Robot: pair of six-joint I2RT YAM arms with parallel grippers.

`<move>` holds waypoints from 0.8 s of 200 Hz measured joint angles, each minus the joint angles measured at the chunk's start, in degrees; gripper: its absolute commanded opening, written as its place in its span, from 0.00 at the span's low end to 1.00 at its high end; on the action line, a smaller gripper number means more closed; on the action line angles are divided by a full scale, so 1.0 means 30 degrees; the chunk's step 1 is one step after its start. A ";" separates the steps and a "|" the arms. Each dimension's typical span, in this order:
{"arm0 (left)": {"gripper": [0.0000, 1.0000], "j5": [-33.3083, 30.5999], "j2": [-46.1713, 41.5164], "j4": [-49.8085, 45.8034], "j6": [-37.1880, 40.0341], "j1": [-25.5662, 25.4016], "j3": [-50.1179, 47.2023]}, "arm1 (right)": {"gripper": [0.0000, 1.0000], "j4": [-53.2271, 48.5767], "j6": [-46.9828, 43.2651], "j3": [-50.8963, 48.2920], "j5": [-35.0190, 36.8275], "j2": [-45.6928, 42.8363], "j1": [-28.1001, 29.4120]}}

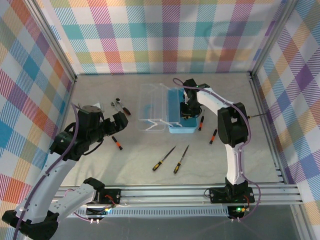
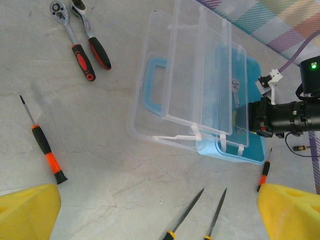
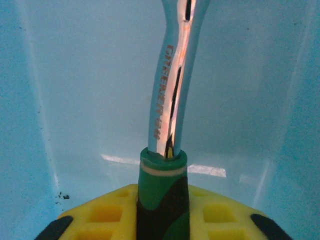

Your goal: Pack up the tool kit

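Overhead, left-wrist views both over case (image 1: 174, 107)

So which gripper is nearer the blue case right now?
Right. The right gripper is down inside the blue case, holding a chrome tool; the left gripper hangs off to the case's left, apart from it.

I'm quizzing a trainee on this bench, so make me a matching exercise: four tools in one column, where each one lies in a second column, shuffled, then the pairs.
Things
1. pair of chrome ratchets with red-and-black handles
2. chrome tool with a green-and-black handle
3. slim screwdriver with a black-and-orange handle
4. two slim tools with yellow-and-black handles

Places
A. on the table, in front of the case
B. inside the light-blue plastic case
C. left of the clear lid, far side
D. left of the lid, near side

Pairs: 1-C, 2-B, 3-D, 4-A
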 measured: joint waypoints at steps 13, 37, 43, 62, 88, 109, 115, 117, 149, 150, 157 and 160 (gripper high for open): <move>1.00 0.0007 0.0051 -0.0015 -0.0058 0.0000 0.0000 | 0.30 -0.0160 0.0007 0.0299 -0.0051 0.0211 -0.0029; 1.00 0.0051 0.0546 -0.0080 -0.0291 0.0000 0.0204 | 0.34 -0.0204 0.0000 0.0678 -0.0379 0.0444 -0.0131; 1.00 0.0102 0.0707 -0.0087 -0.0306 0.0000 0.0306 | 0.35 -0.0233 0.0007 0.0750 -0.0452 0.0466 -0.0138; 1.00 0.0168 0.1180 -0.0328 -0.0379 0.0000 0.0707 | 0.35 -0.0306 0.0015 0.0918 -0.0619 0.0481 -0.0153; 1.00 -0.0080 0.1494 -0.0874 -0.0758 0.0000 0.1260 | 0.37 -0.0670 0.0357 0.1122 -0.0408 0.0357 -0.0153; 1.00 -0.0641 0.1443 -0.1042 -0.1224 0.0000 0.1421 | 0.37 -0.1049 0.0743 0.1137 0.0204 -0.0357 -0.0153; 1.00 -0.0801 0.1428 -0.1049 -0.1304 0.0000 0.1421 | 0.37 -0.1239 0.0874 0.1202 0.0415 -0.0692 -0.0153; 1.00 -0.0860 0.1428 -0.1049 -0.1319 0.0000 0.1421 | 0.37 -0.1297 0.0889 0.1239 0.0495 -0.0816 -0.0153; 0.90 -0.2076 0.1428 -0.1064 -0.1581 0.0007 0.1421 | 0.42 -0.1566 0.1552 0.1443 0.1443 -0.3468 -0.0153; 0.90 -0.2106 0.1428 -0.1064 -0.1596 0.0007 0.1421 | 0.43 -0.1530 0.1574 0.1413 0.1443 -0.3548 -0.0153; 0.89 -0.2579 0.1428 -0.1071 -0.1581 0.0058 0.1421 | 0.45 -0.1188 0.1807 0.0925 0.1443 -0.4495 -0.0153; 0.89 -0.2747 0.1421 -0.1071 -0.1574 0.0073 0.1421 | 0.45 -0.1042 0.1814 0.0634 0.1435 -0.4932 -0.0153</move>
